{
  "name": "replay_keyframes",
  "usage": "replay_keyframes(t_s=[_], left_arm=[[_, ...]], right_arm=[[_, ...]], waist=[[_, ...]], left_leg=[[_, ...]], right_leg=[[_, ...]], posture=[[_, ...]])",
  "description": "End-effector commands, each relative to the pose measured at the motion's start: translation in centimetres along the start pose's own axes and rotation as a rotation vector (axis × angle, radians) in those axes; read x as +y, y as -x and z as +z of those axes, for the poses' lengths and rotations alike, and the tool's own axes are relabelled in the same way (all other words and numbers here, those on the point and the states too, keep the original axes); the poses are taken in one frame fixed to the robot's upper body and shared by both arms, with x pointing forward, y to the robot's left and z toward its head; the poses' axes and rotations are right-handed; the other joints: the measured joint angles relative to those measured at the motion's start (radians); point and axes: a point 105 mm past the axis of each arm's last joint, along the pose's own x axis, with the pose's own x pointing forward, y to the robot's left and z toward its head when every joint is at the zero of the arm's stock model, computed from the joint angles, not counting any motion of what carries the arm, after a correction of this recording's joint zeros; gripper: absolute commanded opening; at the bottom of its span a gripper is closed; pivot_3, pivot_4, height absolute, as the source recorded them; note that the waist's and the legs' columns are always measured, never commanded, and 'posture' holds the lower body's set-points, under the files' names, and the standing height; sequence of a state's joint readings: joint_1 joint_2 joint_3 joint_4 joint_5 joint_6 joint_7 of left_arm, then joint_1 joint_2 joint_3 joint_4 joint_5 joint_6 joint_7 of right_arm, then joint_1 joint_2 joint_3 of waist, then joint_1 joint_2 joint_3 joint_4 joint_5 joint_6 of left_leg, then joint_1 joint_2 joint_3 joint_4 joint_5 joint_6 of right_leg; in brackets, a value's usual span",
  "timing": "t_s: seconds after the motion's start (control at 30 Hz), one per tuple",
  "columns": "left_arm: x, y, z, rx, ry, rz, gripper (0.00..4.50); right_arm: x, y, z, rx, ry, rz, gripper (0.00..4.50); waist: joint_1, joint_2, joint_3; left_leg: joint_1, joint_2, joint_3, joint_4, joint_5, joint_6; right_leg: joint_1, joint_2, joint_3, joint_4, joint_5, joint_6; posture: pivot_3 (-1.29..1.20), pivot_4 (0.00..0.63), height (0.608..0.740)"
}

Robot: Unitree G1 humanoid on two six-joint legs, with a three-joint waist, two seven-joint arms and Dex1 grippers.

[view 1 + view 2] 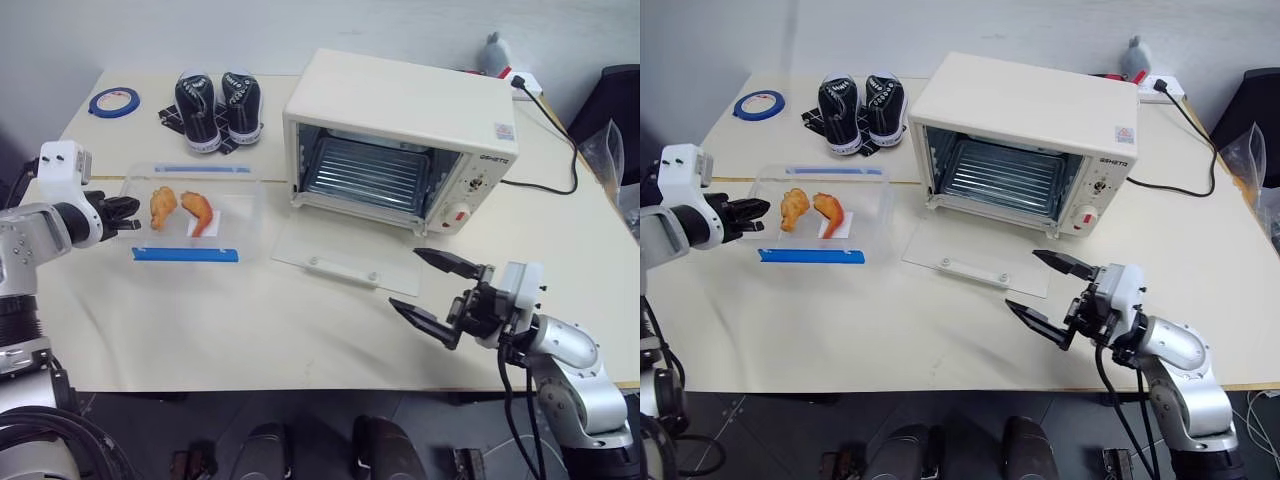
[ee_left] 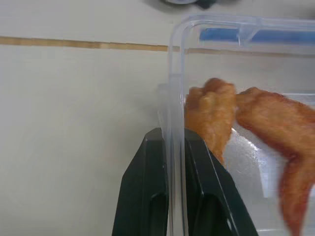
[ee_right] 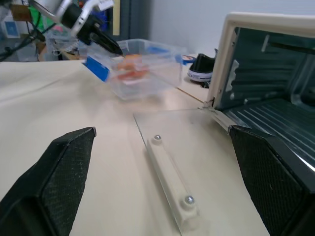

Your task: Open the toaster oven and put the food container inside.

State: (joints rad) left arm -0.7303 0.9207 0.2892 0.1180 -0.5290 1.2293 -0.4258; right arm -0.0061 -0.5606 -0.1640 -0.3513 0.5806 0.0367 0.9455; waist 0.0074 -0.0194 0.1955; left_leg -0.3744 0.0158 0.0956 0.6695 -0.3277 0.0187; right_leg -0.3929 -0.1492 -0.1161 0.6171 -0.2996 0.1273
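The container, a clear flat plastic box with blue clips and two fried pieces inside, sits on the tabletop to the left of the oven, whose glass door already lies folded down flat in front of the rack. The left tool is clenched on the container's thin left wall, one finger outside and one inside, just beside the nearer fried piece. The box looks light, but its wall is thin, smooth and probably flexible, so a pinch at one end will likely let the far end sag and the plastic slip or bow when lifted. In the right wrist view the box already seems tipped, its gripped end higher. The loose food could slide toward the low side. A hold low on the wall, near a corner where the plastic is stiffer, would seem safer. The right tool hangs released, fingers spread wide, over the tabletop in front of the door.
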Motion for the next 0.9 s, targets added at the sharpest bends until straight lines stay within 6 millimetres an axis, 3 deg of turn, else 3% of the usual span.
replay_keyframes(t_s=[0.03,0.3,0.53,0.77,0.8,0.83,0.9], left_arm=[[-5.5,0.5,1.3,0.023,-0.115,-0.206,0.04],[-12.9,-3.8,1.1,0.026,-0.179,-0.304,0.04],[-15.6,-7.6,2.2,-0.018,-0.175,-0.299,0.04],[-18.0,-9.6,2.5,-0.025,-0.164,-0.344,0.04],[-18.3,-9.7,2.6,-0.032,-0.173,-0.354,0.74],[-18.5,-9.8,2.6,-0.034,-0.184,-0.355,0.75],[-18.9,-9.8,2.8,-0.043,-0.170,-0.368,1.21]], right_arm=[[-0.4,1.5,0.6,0.015,0.046,-0.044,4.50],[1.2,4.7,0.1,0.075,0.030,-0.148,4.50],[2.6,7.2,0.0,0.123,0.032,-0.292,4.50],[2.8,7.2,0.3,0.097,0.042,-0.354,4.50],[2.9,7.1,0.3,0.096,0.042,-0.356,4.50],[2.9,7.0,0.3,0.095,0.043,-0.356,4.50],[3.0,7.0,0.3,0.091,0.042,-0.358,4.50]], waist=[[0.009,0.000,0.000],[0.019,0.000,0.000],[0.018,0.000,0.000],[0.019,0.000,0.000],[0.019,0.000,0.000],[0.019,0.000,0.000],[0.019,0.000,0.000]], left_leg=[[0.000,0.000,0.000,0.000,0.000,0.000],[0.000,-0.001,0.000,0.004,0.000,0.001],[0.000,-0.002,0.001,0.004,0.000,0.000],[0.000,-0.002,0.001,0.006,0.000,0.000],[0.000,-0.002,0.001,0.006,0.000,0.000],[0.000,-0.002,0.001,0.006,0.000,0.000],[0.000,-0.002,0.001,0.006,0.000,0.001]], right_leg=[[0.000,0.000,0.000,0.000,0.000,0.000],[0.001,0.000,0.002,0.002,0.000,0.000],[0.000,0.003,0.003,0.003,0.000,0.000],[0.000,0.002,0.003,0.003,0.000,0.000],[0.000,0.002,0.003,0.003,0.000,0.000],[0.000,0.002,0.003,0.003,0.000,0.000],[0.000,0.002,0.003,0.003,0.000,0.000]], posture=[[0.00,0.150,0.740],[0.00,0.150,0.740],[0.00,0.150,0.740],[0.00,0.150,0.740],[0.00,0.150,0.740],[0.00,0.150,0.740],[0.00,0.150,0.740]])
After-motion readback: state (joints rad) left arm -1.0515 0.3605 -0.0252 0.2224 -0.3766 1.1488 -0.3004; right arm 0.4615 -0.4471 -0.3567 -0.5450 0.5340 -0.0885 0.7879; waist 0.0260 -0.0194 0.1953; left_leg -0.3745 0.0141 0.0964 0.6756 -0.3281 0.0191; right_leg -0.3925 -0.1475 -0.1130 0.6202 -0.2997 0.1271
